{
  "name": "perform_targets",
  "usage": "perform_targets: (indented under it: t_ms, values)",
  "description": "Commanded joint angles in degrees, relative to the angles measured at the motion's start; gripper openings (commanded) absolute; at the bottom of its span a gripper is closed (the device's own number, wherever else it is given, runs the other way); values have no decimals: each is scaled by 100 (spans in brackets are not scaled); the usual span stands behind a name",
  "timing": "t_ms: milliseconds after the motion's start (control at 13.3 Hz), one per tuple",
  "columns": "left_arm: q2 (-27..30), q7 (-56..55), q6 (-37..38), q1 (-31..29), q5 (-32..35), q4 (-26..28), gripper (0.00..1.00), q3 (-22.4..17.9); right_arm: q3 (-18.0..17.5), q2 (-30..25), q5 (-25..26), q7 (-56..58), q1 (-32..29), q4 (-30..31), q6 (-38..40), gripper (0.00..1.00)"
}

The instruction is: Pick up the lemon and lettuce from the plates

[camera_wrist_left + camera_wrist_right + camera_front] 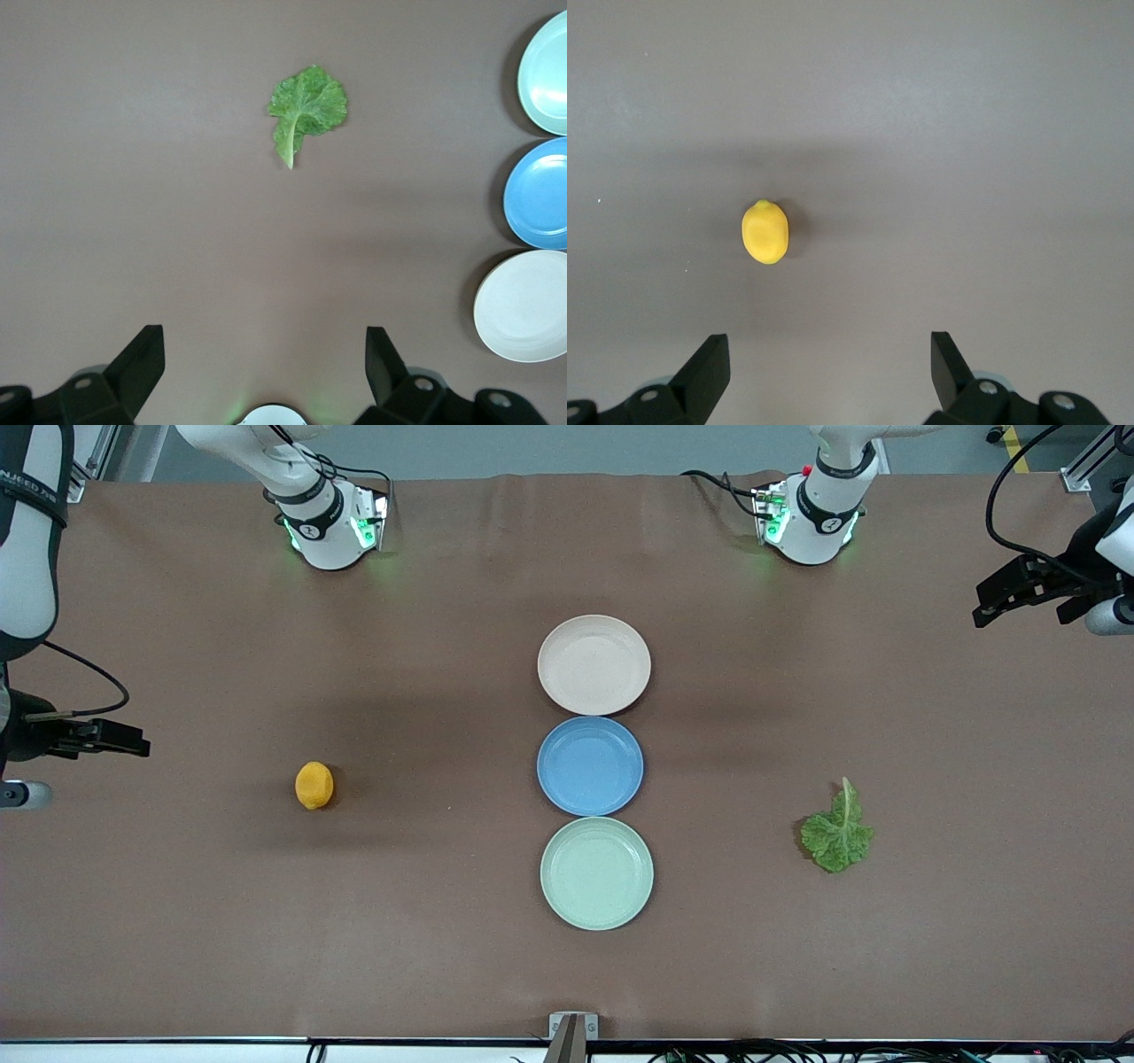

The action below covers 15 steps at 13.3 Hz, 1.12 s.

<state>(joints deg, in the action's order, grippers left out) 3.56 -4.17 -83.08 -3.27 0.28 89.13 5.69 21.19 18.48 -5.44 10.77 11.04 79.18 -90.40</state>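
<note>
The lemon (314,785) lies on the bare table toward the right arm's end, on no plate; it also shows in the right wrist view (765,232). The lettuce (837,834) lies flat on the table toward the left arm's end, also seen in the left wrist view (307,104). The beige-pink plate (594,664) and the mint green plate (596,873) are both empty. My right gripper (830,345) is open and empty, raised above the table's edge at its own end (137,742). My left gripper (263,341) is open and empty, raised at its own end (983,607).
An empty blue plate (590,766) sits between the two other plates, the three forming a line across the middle of the table. All three plates show in the left wrist view, the blue one (540,195) in the middle. The brown table covering is bare around the lemon and the lettuce.
</note>
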Motion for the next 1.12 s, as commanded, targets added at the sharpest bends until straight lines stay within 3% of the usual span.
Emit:
perform_targets:
  t_ms: [0,300,600,1050]
  values:
    - [92,-31,-42,-69,-134,61,100,2,-44,68,-19,4,-208,-245,92,100]
    - [93,56,-42,-77,-125,61,100,-15,-36,-20,-54,13,-208,-237,751,100]
    - [66,74,-68,-69,-72,43,100,-15,-62,-432,-10,4,-164,-10,787,100]
    - [40,74,-147,-60,-46,26,100,2,-544,-872,25,-310,-480,220,717,100]
